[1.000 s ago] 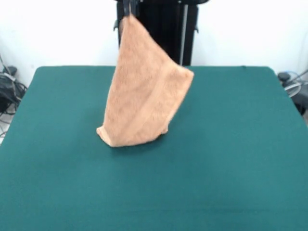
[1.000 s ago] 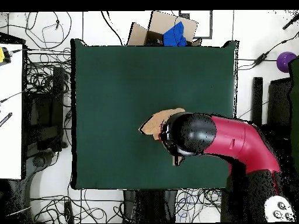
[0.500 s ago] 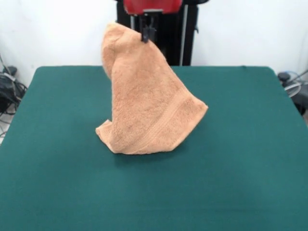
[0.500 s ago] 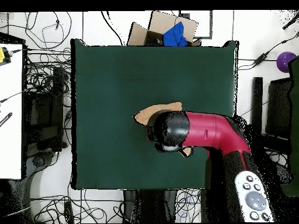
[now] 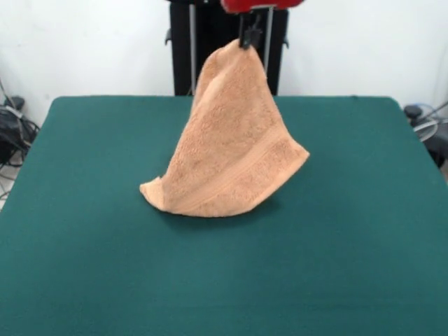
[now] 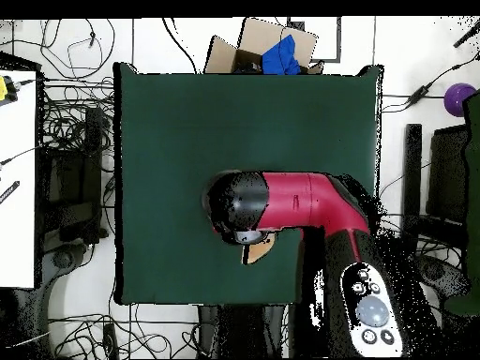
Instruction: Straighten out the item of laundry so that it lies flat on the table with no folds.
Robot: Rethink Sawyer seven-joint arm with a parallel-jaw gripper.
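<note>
**Towel held up by one corner, lower edge on the table**

Shifted to the right in the front view since half a second ago, the gripper (image 5: 246, 40) is now seen at the top edge, and the towel's peak has gone with it; the flap that stood up at the upper left has dropped away.

The towel (image 5: 229, 150) is a light orange-tan terry cloth, drawn up into a tent shape. A woven hem band is seen running slantwise across its lower part. Its long axis runs from the pinched peak down and to the left, to a bunched edge resting on the green table (image 5: 350, 245) near the middle. One corner juts out to the right, seemingly clear of the top (contact cannot be told).

The gripper is closed on the towel's top corner. From overhead the red and black arm (image 6: 300, 202) is seen stretched level across the table, its black head (image 6: 234, 206) covering nearly all the towel; only a small tan scrap (image 6: 256, 251) shows beside it.
</note>
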